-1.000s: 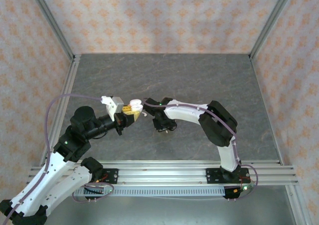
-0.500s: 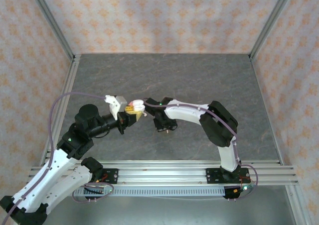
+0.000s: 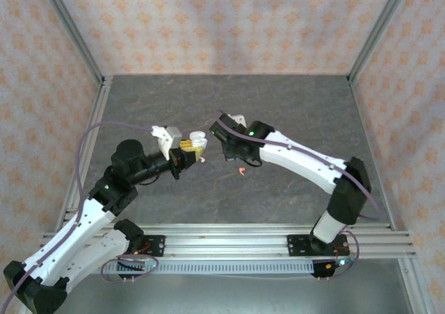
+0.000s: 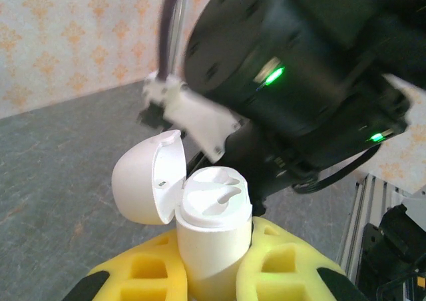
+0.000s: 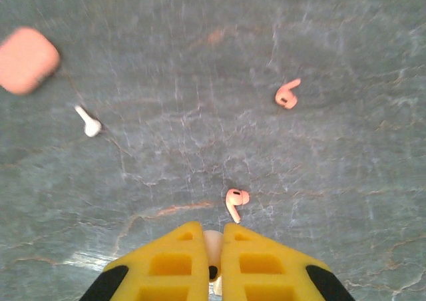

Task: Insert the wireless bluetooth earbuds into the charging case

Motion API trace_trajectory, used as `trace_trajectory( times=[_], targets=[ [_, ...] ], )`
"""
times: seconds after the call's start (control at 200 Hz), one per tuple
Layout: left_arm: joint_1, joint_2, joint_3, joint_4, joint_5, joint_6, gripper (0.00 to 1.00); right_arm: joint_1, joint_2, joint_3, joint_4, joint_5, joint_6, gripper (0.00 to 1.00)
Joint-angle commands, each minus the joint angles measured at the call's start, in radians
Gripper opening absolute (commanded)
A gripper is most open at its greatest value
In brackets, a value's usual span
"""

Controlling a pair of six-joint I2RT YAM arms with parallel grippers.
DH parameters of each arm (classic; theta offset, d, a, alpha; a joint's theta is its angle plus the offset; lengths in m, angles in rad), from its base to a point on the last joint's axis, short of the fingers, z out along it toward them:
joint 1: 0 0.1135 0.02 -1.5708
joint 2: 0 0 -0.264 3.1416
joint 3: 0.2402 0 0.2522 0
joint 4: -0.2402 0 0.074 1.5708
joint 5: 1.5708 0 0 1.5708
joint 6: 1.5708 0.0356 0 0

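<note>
At right tool point(image 5: 213, 233): pinches shut on white earbud point(image 5: 213, 242), mostly hidden. At left tool point(image 4: 213, 264): clamps open white charging case point(image 4: 213, 208) with empty sockets. Beyond, on tabletop point(image 5: 333, 21): near coral earbud point(image 5: 234, 201), far coral earbud point(image 5: 287, 94), loose white earbud point(image 5: 88, 122). Probably light, hard, slippery; best pinched across the stem.

Left tool point(image 4: 213, 264), right tool point(image 5: 212, 246) clamped.

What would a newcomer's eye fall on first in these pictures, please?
The open white charging case, lid flipped back, stands clamped in the left gripper above mid-table. Below the right gripper, shut on a small pale earbud, two coral-pink earbuds lie loose on the grey table.
</note>
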Motion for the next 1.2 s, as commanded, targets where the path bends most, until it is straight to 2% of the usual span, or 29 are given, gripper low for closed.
trace_trajectory(
  times=[0.0,0.235,0.41,0.665,0.901,1.196],
  targets=[
    [-0.005,0.019,0.003,0.101,-0.001,-0.012,0.0,0.001,-0.085,0.029,-0.028,0.09,-0.016,0.1],
    [-0.017,0.099,0.03,0.18,0.009,-0.026,0.0,0.002,-0.214,0.069,0.002,0.129,-0.064,0.1],
    [-0.059,0.177,0.091,0.184,-0.004,0.008,0.0,0.002,-0.294,0.013,0.078,0.156,-0.121,0.1],
    [-0.118,0.26,0.147,0.211,-0.053,0.05,0.0,0.001,-0.418,-0.042,0.205,0.101,-0.157,0.1],
    [-0.16,0.32,0.162,0.297,-0.109,0.039,0.0,0.002,-0.565,-0.16,0.427,-0.028,-0.198,0.1],
    [-0.186,0.349,0.162,0.364,-0.119,0.024,0.0,0.002,-0.584,-0.196,0.579,-0.245,-0.263,0.11]
  ],
)
